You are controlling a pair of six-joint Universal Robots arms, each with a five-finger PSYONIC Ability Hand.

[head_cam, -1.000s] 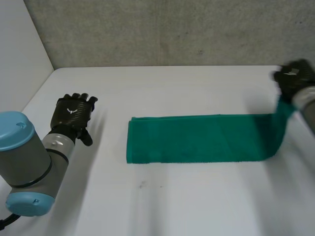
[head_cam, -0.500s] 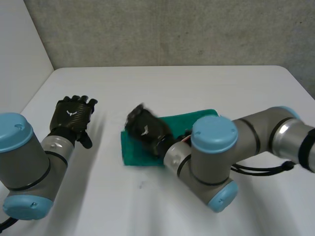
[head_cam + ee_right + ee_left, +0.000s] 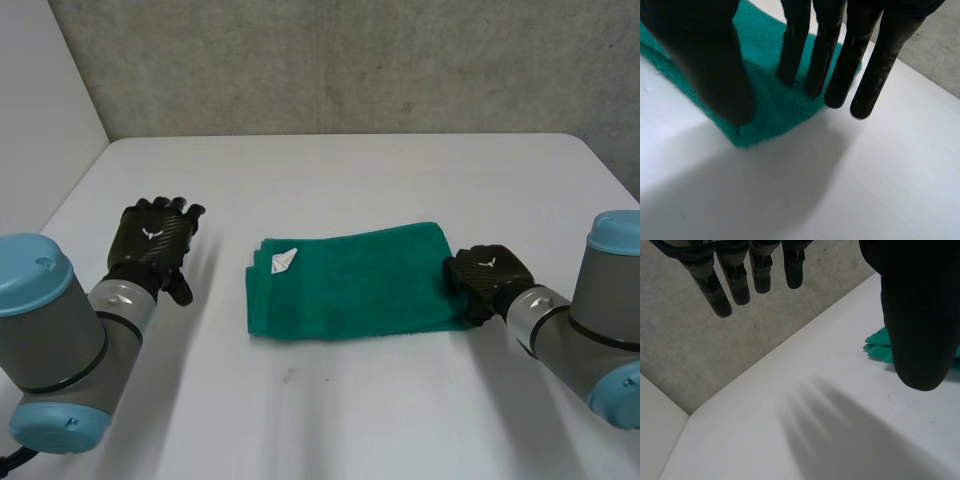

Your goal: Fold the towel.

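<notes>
The green terry-cloth towel (image 3: 350,282) lies doubled over near the middle of the white table (image 3: 350,420), long side running towards the left and right edges, a small white label (image 3: 284,261) showing at the end that faces the left edge. The right hand (image 3: 485,278) sits at the opposite, folded end, fingers straight and a little apart; two fingertips (image 3: 788,75) rest on the cloth while the thumb hangs over the near corner, pinching nothing. The left hand (image 3: 152,240) hovers spread and empty, well apart from the towel, towards the left edge. I'd say the job here is to grasp that folded end and fold it over towards the label end, and don't drag, since the layers by the label look slightly staggered and could slide further apart
</notes>
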